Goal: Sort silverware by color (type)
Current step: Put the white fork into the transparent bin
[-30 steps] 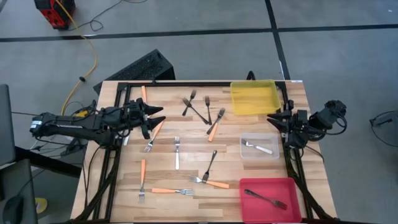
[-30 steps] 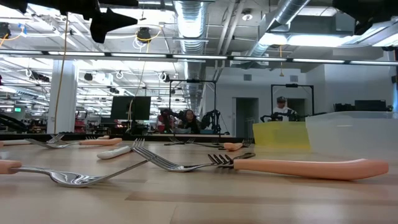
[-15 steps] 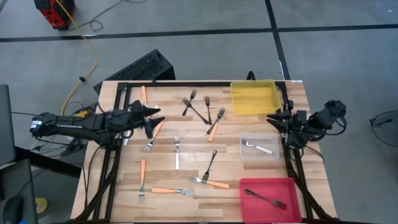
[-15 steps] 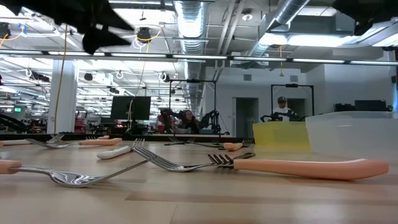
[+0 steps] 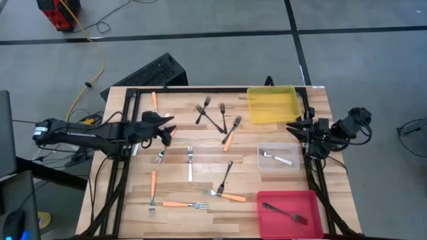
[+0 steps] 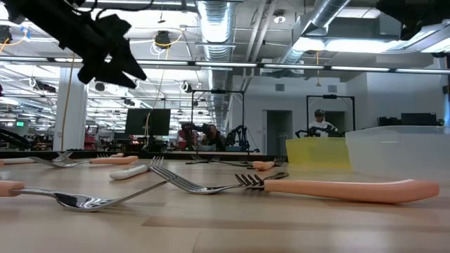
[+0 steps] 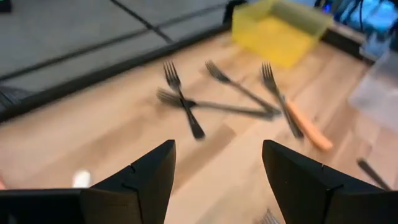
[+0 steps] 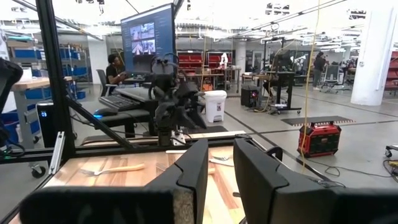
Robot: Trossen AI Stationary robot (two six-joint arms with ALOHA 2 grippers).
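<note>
Overhead light: we see the wooden table [image 5: 213,153] evenly lit from above, bright, with only short soft shadows under the forks [image 5: 212,117].
Glare: in the low view we face rows of ceiling lamps [image 6: 211,14] that burn out to white, and the left arm [image 6: 98,49] shows as a black silhouette against them.
Focus, low view: the nearest tabletop is soft; we read the orange-handled fork [image 6: 337,188] clearly.
Blur: our left wrist view is smeared by motion; the dark forks [image 7: 186,106] and yellow bin [image 7: 280,31] have streaked edges.
Right wrist view: the hall is bright; the near fingers [image 8: 186,174] are dark and soft.
</note>
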